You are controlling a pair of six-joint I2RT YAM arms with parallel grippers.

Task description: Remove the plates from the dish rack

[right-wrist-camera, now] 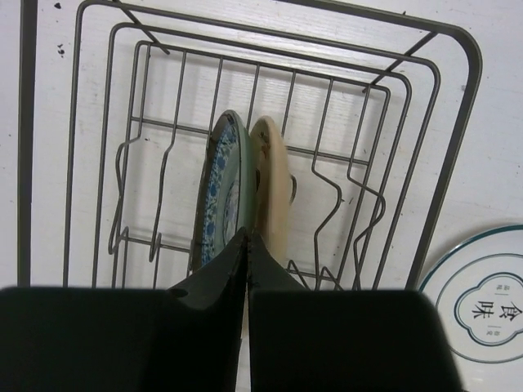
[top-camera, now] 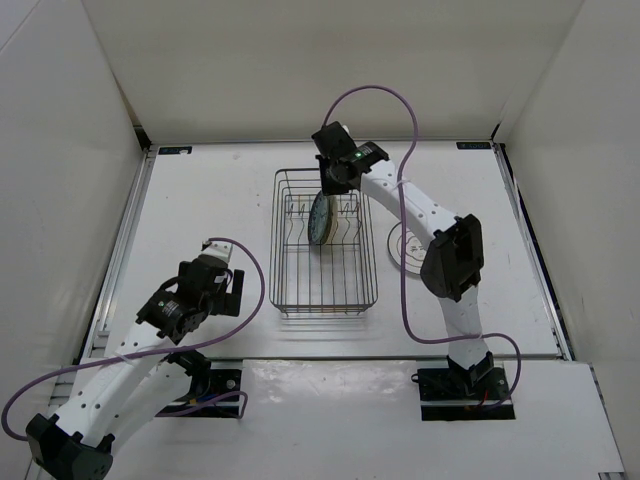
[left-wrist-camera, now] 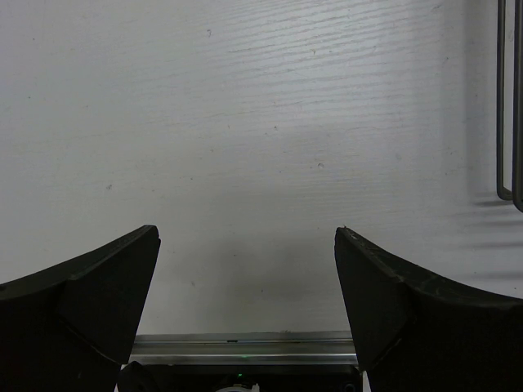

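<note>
dark wire dish rack sits mid-bench from above, with two plates standing on edge in its far half and the right claw hanging right over their top rims. the white plate lies flat just right of the rack, partly under that arm. the left claw is well off to the rack's left.

left wrist view: jaws spread wide, nothing between them, bare bench below, rack wire at the right edge.

right wrist view: fingers pressed together, tips on the seam between the blue-grey plate and the cream plate, no rim visibly pinched. both rims run in line with the finger slit, so i'd say it must reopen and straddle one, the cream lying just right of the tips.
</note>
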